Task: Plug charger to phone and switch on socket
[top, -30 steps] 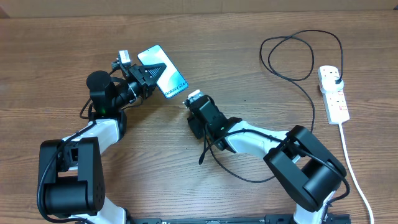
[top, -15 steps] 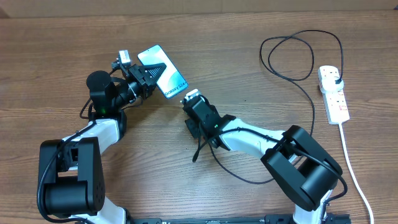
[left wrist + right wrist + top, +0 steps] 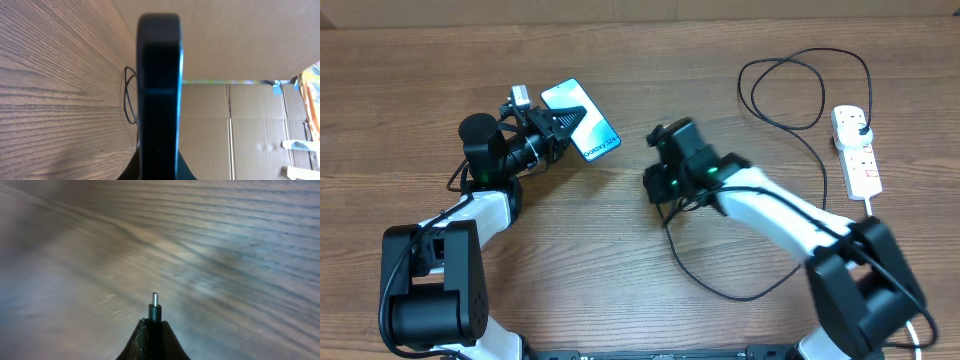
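Note:
The phone, screen lit, is held up off the table by my left gripper, which is shut on its left long side. In the left wrist view the phone's black edge rises between the jaws of the left gripper. My right gripper is to the right of the phone, apart from it, and shut on the charger's connector, whose metal tip sticks out past the right gripper over blurred wood. The charger cable trails across the table to a black plug in the white socket.
The socket's thick white cord runs down the right edge of the table. Loops of black cable lie at the back right. Cardboard boxes stand beyond the table's far edge. Both arm bases sit at the front edge.
My right gripper shut on the connector, then swung right and back, away from the phone, and the cable followed. The left gripper and the phone have hardly moved.

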Robot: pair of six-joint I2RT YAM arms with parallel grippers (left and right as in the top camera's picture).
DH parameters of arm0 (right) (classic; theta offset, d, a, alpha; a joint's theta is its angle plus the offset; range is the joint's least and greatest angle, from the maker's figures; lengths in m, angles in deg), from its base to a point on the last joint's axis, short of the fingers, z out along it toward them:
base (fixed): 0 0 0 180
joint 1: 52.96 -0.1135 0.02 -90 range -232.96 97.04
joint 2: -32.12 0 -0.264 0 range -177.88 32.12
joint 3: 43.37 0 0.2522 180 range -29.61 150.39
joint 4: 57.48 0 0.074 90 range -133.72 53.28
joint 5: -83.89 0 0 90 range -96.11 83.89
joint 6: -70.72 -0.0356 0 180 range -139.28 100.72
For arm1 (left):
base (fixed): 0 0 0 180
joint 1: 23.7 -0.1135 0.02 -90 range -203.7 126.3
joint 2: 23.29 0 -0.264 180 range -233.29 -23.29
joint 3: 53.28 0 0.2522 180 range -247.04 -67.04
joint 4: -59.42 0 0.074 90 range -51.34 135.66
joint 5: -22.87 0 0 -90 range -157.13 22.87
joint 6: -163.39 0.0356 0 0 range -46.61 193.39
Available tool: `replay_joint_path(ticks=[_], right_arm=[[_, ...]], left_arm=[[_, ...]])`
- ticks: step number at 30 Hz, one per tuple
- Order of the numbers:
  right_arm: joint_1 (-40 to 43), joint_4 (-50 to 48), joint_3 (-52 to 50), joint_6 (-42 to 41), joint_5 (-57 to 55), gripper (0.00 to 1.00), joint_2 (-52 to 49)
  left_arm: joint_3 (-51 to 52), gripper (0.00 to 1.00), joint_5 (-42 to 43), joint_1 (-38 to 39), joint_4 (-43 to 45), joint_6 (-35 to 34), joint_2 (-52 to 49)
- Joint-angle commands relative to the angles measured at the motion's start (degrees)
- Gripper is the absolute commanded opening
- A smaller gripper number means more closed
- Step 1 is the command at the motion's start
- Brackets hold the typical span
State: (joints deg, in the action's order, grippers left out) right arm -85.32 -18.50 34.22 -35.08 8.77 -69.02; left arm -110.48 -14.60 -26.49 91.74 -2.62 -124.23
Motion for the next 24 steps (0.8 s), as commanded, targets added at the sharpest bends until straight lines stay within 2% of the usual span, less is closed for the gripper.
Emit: replay_joint_path(ticks=[1,3,7,13,21,24], right_arm=[[3.98,1.88,0.48,1.05,16.5,0.04,3.69],[6.03,3.52,0.24,1.62,20.9,0.04,4.72],[9.11,6.43,0.2,7.98,35.87,0.04,6.05],[10.27,11.39,0.17,15.13,51.32,0.04,6.97],[11.19,7.21,-1.09,15.98,59.45,0.04,6.97],[12.96,5.29,-1.11,12.96,59.82,0.04,6.97]], left_arm=[[-0.2,0.04,3.17,-0.48,1.77,1.66,0.87],[-0.2,0.04,3.91,0.0,2.6,0.96,0.87],[-0.2,0.04,3.98,1.88,3.06,-0.74,0.87],[-0.2,0.04,5.57,6.4,3.96,-2.78,0.87],[-0.2,0.04,2.54,7.96,15.19,-13.88,0.87],[-0.2,0.05,1.92,7.98,16.15,-16.37,0.87]])
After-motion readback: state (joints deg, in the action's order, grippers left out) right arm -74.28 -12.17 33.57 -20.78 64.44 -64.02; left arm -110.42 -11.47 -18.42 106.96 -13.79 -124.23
